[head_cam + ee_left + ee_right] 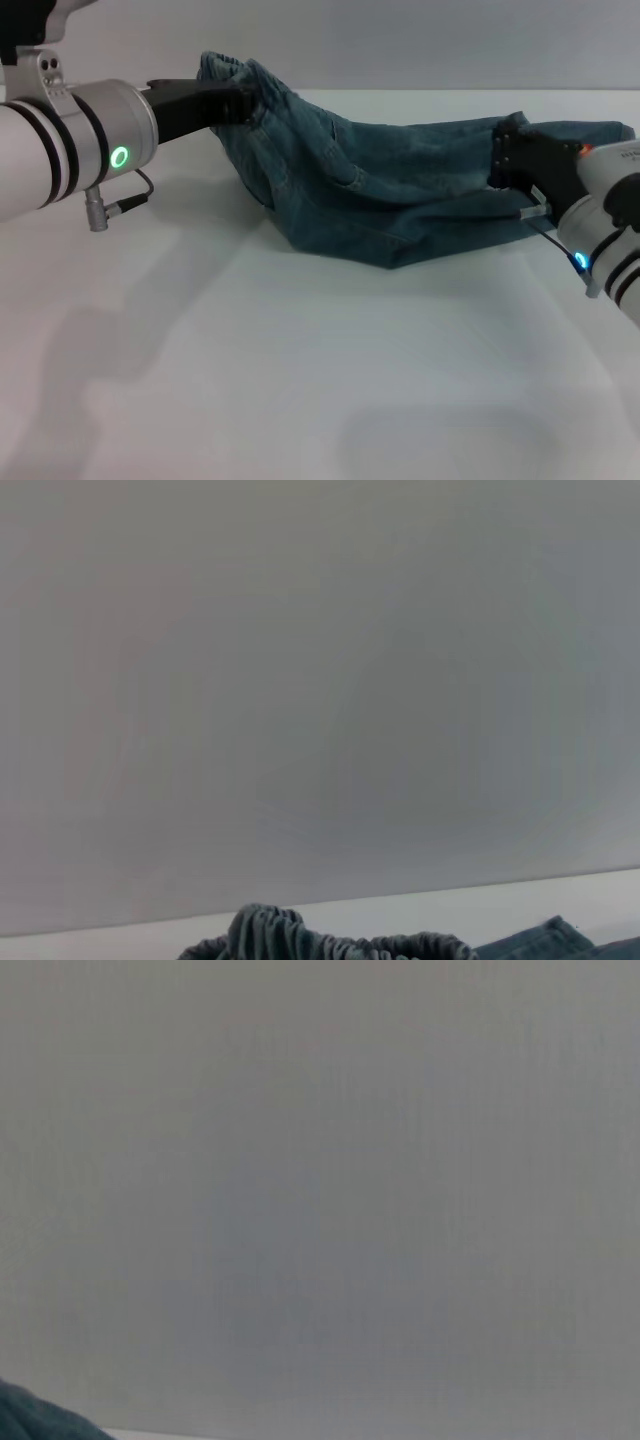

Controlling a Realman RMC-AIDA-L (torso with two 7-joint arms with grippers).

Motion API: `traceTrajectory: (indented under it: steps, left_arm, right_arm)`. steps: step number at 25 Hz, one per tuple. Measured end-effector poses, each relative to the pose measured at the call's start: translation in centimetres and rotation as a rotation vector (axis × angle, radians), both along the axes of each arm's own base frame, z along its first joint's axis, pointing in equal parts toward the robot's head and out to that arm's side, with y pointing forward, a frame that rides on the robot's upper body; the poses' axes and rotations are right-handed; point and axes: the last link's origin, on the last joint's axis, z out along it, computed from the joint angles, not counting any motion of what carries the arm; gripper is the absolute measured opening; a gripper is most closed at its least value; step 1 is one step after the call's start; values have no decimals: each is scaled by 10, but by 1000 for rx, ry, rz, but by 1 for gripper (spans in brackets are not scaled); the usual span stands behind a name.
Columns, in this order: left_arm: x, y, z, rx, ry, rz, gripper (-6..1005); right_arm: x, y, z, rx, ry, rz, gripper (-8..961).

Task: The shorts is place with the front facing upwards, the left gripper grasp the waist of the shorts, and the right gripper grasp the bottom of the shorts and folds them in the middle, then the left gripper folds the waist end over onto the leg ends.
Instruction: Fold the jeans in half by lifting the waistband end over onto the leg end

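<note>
The white tabletop (300,380) is in front of me. The blue jean shorts (380,190) hang over it, stretched between my two arms, and the low middle part touches the tabletop. My left pincer (240,103) is lifted up on my left side and is closed on the waist of the shorts (225,70). My right pincer (505,150) is on my right side and is closed on the bottom of the shorts (590,132).
</note>
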Motion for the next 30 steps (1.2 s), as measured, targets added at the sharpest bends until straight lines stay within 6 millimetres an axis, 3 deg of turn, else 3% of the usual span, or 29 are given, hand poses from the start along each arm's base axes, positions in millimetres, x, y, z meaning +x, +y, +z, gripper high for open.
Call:
traceTrajectory:
  steps: [30]
  left_arm:
    - [70,-10,5,-5,-26,-208,135]
  right_arm:
    - [-22,7,-30,-167,0,-12,-2]
